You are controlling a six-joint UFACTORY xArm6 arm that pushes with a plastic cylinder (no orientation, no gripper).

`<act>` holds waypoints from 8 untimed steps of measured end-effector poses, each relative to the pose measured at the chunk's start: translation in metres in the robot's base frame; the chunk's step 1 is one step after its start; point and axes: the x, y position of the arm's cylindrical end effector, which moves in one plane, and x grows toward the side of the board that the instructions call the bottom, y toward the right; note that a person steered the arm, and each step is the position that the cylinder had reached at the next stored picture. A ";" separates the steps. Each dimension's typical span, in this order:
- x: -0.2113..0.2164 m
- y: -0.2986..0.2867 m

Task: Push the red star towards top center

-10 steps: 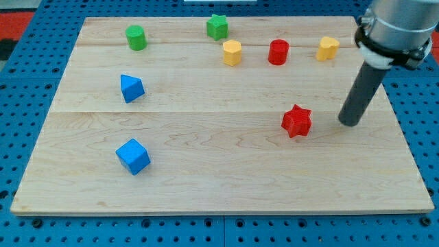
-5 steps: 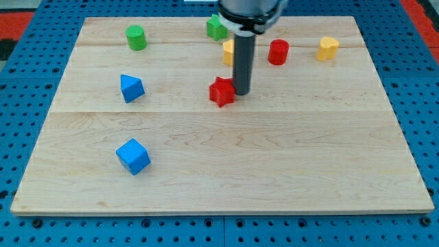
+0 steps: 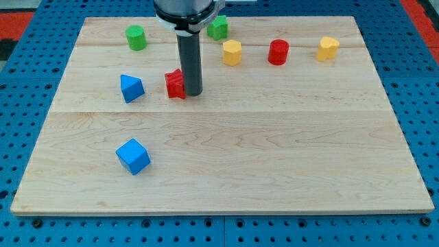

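Note:
The red star (image 3: 175,84) lies on the wooden board (image 3: 274,158), left of centre in the upper half. My tip (image 3: 193,93) touches the star's right side; the rod hides part of the star. The rod rises to the view's top, where the arm's body stands next to the green star (image 3: 219,27).
A green cylinder (image 3: 136,37) is at the top left. A yellow hexagon block (image 3: 232,52), a red cylinder (image 3: 278,52) and a yellow block (image 3: 328,48) line the upper right. A blue triangular block (image 3: 131,88) is left of the red star; a blue cube (image 3: 132,156) is lower left.
My tip swept from the right side leftward across the board, pushing the red star left and slightly up, from the right of centre to the left of centre.

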 end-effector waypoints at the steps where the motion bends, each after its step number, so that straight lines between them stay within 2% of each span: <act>1: 0.018 0.000; 3: 0.019 -0.065; 5: 0.019 -0.053; 6: 0.019 -0.023; 8: -0.006 -0.030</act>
